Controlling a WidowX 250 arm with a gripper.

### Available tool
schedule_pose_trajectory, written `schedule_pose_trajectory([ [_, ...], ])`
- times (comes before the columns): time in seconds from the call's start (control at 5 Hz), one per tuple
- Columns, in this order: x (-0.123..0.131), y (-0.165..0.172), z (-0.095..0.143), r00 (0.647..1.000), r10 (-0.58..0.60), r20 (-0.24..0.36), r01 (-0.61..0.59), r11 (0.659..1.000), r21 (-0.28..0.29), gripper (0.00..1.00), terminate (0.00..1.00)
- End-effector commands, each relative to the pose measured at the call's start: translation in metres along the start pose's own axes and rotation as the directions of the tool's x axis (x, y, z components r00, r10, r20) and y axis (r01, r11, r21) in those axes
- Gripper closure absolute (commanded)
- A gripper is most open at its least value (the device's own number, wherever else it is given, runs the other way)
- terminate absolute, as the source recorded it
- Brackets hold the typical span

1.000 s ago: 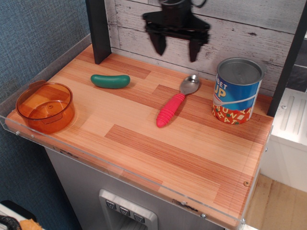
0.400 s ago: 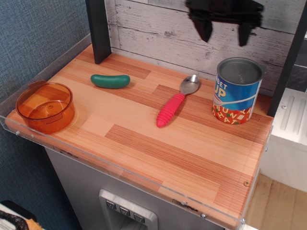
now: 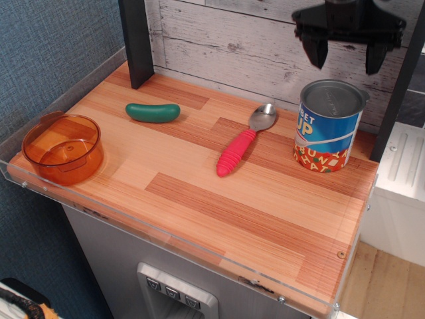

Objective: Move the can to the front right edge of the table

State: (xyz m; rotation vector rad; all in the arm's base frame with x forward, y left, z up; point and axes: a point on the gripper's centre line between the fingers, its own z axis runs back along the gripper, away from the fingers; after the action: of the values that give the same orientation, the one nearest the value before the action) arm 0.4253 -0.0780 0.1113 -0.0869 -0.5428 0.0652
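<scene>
The can (image 3: 328, 127) stands upright at the back right of the wooden table (image 3: 219, 206). It has a grey metal lid, a blue label with white letters and a red patterned band at the bottom. My black gripper (image 3: 345, 64) hangs in the air just above the can, slightly behind it, with its two fingers spread apart and nothing between them. It does not touch the can.
A pink-handled metal spoon (image 3: 242, 142) lies left of the can. A green pickle-shaped toy (image 3: 153, 111) lies at the back left. An orange translucent bowl (image 3: 62, 148) sits at the front left corner. A clear acrylic rim edges the table. Dark posts stand at the back.
My gripper has moved right along the back wall, from above the spoon to above the can, and a little higher. It stayed open. The objects have not moved.
</scene>
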Motion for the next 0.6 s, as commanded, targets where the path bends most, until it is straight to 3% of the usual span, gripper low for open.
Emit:
schedule_pose_trajectory([
  [0.0, 0.008, -0.006, 0.001, 0.997, -0.031, 0.070, 0.029, 0.999, 0.029, 0.00, 0.00],
  [0.4, 0.000, 0.000, -0.016, 0.997, -0.059, 0.046, 0.056, 0.997, 0.055, 0.00, 0.00],
])
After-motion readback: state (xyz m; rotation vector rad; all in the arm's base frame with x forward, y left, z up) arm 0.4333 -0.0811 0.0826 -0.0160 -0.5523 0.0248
